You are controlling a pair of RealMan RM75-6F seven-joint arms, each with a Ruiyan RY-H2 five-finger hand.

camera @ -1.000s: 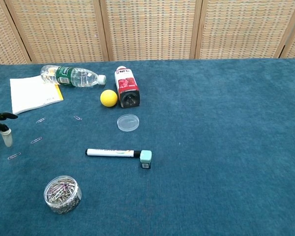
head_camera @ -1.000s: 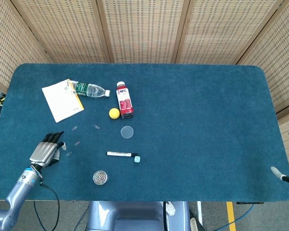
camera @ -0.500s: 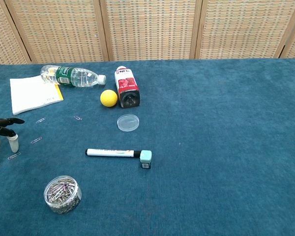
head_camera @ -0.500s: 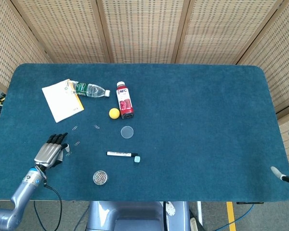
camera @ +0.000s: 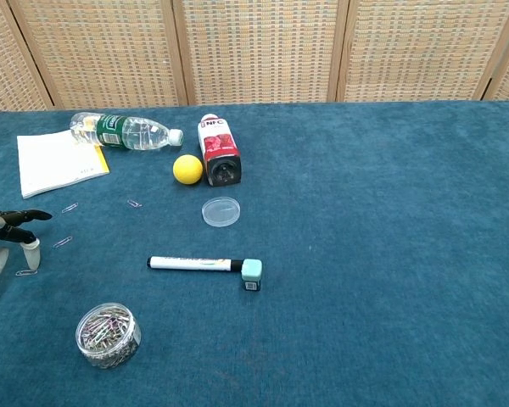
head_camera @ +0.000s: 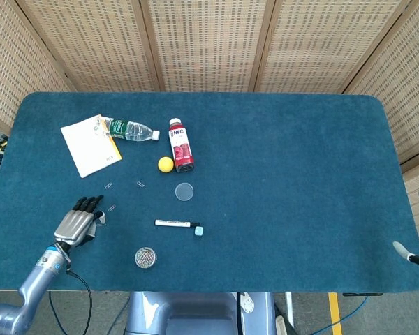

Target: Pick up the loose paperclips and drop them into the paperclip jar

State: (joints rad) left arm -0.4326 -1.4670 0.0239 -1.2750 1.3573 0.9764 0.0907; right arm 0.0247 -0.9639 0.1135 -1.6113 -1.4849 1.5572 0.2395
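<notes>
Now the left hand, fingers spread and holding nothing, has slid toward the nearest loose paperclip, which lies at its fingertips. The paperclip jar sits beyond it, lid off, so the pinch looks imminent.

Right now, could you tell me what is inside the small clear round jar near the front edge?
The small clear round jar holds a heap of metal paperclips; its bottom is hidden beneath them.
</notes>
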